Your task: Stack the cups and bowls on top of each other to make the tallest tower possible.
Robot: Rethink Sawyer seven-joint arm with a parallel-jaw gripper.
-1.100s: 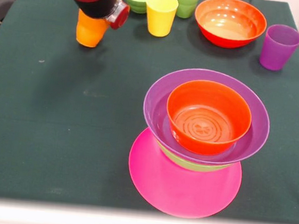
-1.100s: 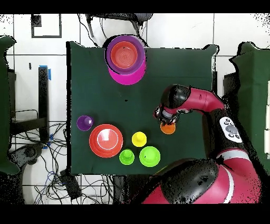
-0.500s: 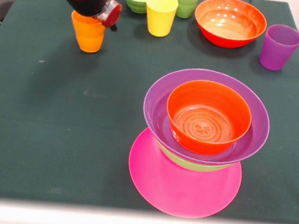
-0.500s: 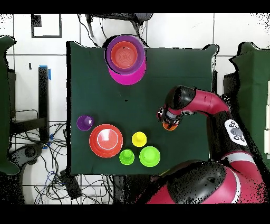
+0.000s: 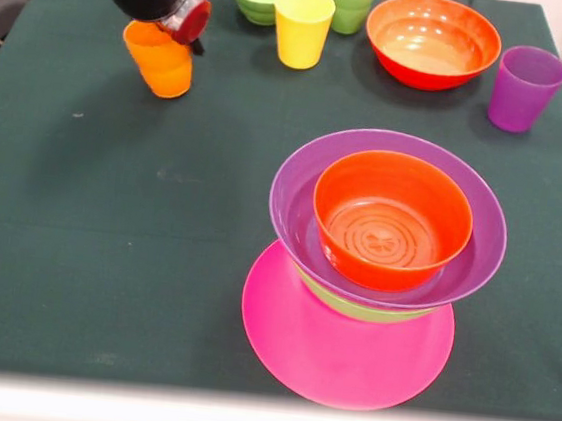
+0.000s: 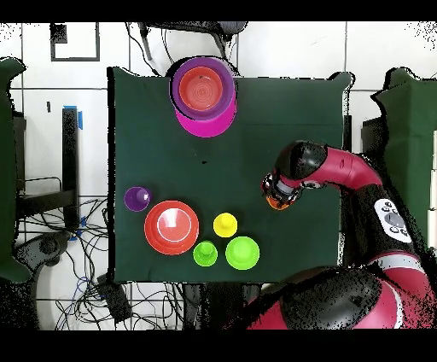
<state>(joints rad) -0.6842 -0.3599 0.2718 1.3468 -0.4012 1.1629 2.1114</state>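
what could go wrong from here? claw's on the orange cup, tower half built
1. The orange cup rests tilted on the table under the claw; how firmly it is held cannot be seen, so it might slip in transit.
2. The purple bowl sits off-centre above the pink base, overhanging one side; a hard placement could tip the tower.
3. The orange-red bowl on top is concave, so the cup may land crooked.

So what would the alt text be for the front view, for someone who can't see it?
A red and black robot arm's gripper sits over a tilted orange cup at the far left of a green table. Near the front stands a tower: a pink base, a green bowl, a purple bowl, an orange-red bowl. Behind wait yellow, green and purple cups and two bowls.
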